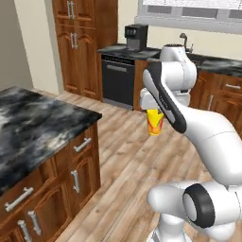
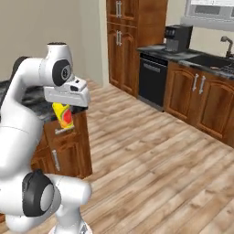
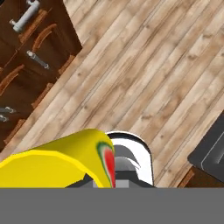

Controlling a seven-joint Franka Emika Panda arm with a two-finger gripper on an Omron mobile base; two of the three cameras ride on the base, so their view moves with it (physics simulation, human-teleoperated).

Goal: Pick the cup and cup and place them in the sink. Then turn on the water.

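My gripper (image 2: 64,109) is shut on the cup (image 2: 64,117), a small yellow cup with an orange-red pattern. The cup (image 1: 155,124) hangs below the hand, high above the wooden floor. In the hand view the cup (image 3: 57,162) lies across the bottom and the fingertips show at its rim. The sink (image 2: 211,61) is a dark basin set in the far counter by the window, with its faucet (image 2: 226,44) behind it. The same faucet (image 1: 183,38) shows small past my arm in the left base view. I see no water at it.
A marble-topped island (image 1: 33,124) with drawers stands close on the left, its corner just beside the held cup. Along the far wall are a black dishwasher (image 1: 118,81), a coffee machine (image 1: 136,37) and tall wooden cabinets (image 1: 80,45). Open wooden floor (image 2: 151,151) lies between.
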